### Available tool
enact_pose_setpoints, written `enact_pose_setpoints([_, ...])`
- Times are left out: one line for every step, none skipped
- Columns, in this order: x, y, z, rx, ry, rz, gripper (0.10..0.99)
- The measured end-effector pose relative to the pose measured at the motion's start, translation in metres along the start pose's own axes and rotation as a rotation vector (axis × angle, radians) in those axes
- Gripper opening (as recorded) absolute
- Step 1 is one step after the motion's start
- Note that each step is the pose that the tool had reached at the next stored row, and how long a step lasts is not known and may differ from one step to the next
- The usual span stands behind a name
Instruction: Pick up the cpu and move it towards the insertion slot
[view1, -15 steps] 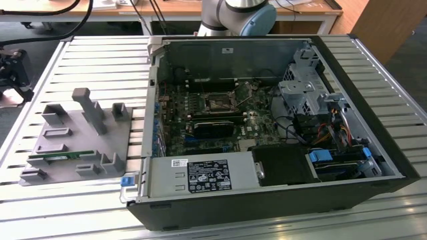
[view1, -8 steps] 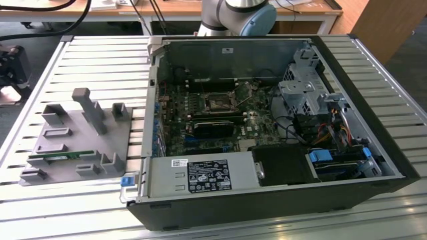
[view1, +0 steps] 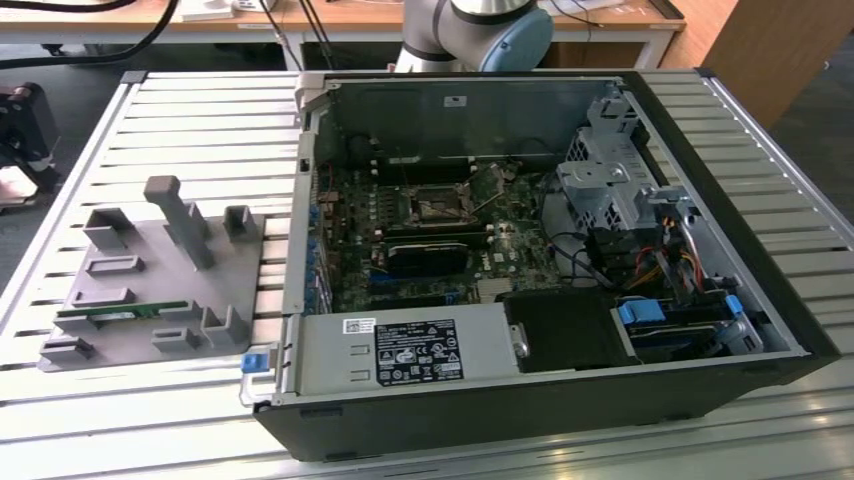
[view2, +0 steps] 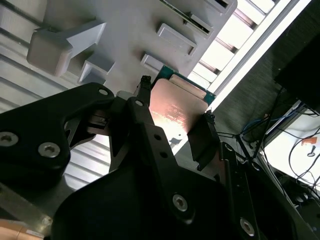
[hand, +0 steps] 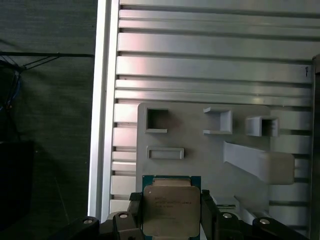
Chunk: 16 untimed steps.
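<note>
While the tool (hand: 171, 206) is clenched on the cpu (hand: 171, 214), you have the chip pinched between two black fingers (hand: 207, 212) that bear on opposite edges. Its silvery lid is turned up to the first wrist view, with a green rim showing along one side. In the second wrist view the same hold shows from a slant, a finger at each side of the lid and nothing pressing on the face.

The cpu hangs over the near part of the grey fixture (hand: 200, 150), just beside its shallow pockets, above the slatted desk (view1: 200, 110). Whether it is clear of the fixture I cannot tell for sure, though it looks lifted.

The slot (view1: 437, 207) sits in the middle of the board (view1: 507, 255) inside the open case (view1: 467, 430). It is well apart from the fixture and toward the exterior view's right of it, so I judge the carry barely begun. A memory stick (view1: 120, 314) lies in the fixture's long groove.

Treat the chip as light, thin and stiff. Its metal lid is likely smooth enough to slip, and its underside is probably delicate. The edges are the right place to grip it, as you have it now. Squeeze only firmly enough to keep it level, and let nothing touch the flat faces.
</note>
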<state>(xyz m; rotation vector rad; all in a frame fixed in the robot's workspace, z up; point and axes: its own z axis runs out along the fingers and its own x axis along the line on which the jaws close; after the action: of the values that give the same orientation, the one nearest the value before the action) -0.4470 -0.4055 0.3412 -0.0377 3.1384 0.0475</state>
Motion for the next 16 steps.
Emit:
enact_pose_setpoints([0.0000,0.0000,-0.0013,0.000,0.0001,0.000,0.545])
enact_pose_setpoints([0.0000,0.0001,-0.0025,0.000,0.0000,0.000,0.545])
enact_pose_setpoints([0.0000,0.0001,-0.0037,0.000,0.0000,0.000,0.545])
enact_pose_setpoints([0.0000,0.0002,-0.0055,0.000,-0.0001,0.000,0.545])
enact_pose_setpoints([0.0000,0.0003,-0.0065,0.000,0.0000,0.000,0.545])
enact_pose_setpoints([0.0000,0.0004,-0.0083,0.000,0.0000,0.000,0.545])
enact_pose_setpoints([0.0000,0.0004,-0.0093,0.000,0.0001,0.000,0.545])
enact_pose_setpoints([0.0000,0.0004,-0.0102,0.000,0.0001,0.000,0.545])
enact_pose_setpoints([0.0000,0.0004,-0.0111,0.000,0.0000,0.000,0.545])
enact_pose_setpoints([0.0000,0.0005,-0.0120,0.000,0.0001,0.000,0.545])
enact_pose_setpoints([0.0000,0.0005,-0.0129,0.000,0.0001,0.000,0.545])
enact_pose_setpoints([0.0000,0.0005,-0.0138,0.000,0.0000,0.000,0.545])
enact_pose_setpoints([-0.0001,0.0006,-0.0148,0.000,0.0000,0.000,0.545])
enact_pose_setpoints([0.0000,0.0006,-0.0157,0.000,0.0000,0.000,0.545])
enact_pose_setpoints([-0.0001,0.0006,-0.0167,0.000,0.0000,0.000,0.545])
enact_pose_setpoints([-0.0001,0.0007,-0.0179,0.000,0.0000,0.000,0.545])
